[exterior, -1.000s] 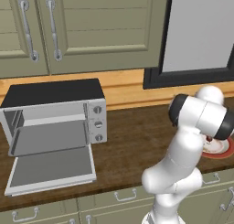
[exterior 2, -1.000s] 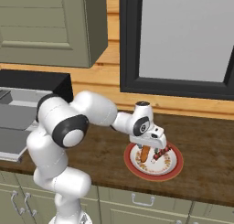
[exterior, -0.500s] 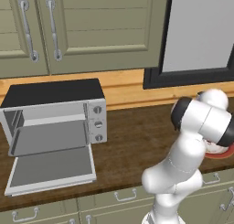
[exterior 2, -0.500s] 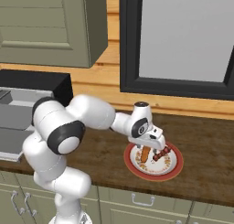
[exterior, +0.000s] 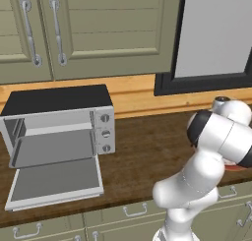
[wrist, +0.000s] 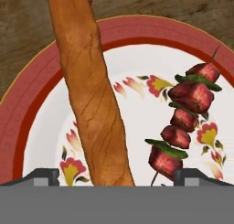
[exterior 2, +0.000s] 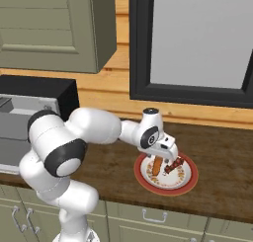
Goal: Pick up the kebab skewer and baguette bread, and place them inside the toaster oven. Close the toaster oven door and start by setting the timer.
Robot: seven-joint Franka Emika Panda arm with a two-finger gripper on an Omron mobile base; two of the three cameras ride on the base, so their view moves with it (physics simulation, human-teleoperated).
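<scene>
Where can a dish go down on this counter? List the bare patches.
Bare wood lies between the toaster oven and the arm's base, and in front of the black window frame. The open toaster oven door takes the front left edge. Crowded: the plate with baguette bread and kebab skewer, the open gripper over it.

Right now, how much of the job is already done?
Done: only the toaster oven door is down. In hand: the open gripper is low over the plate, straddling the baguette bread; nothing gripped. Left: baguette, kebab skewer, closing, timer.
</scene>
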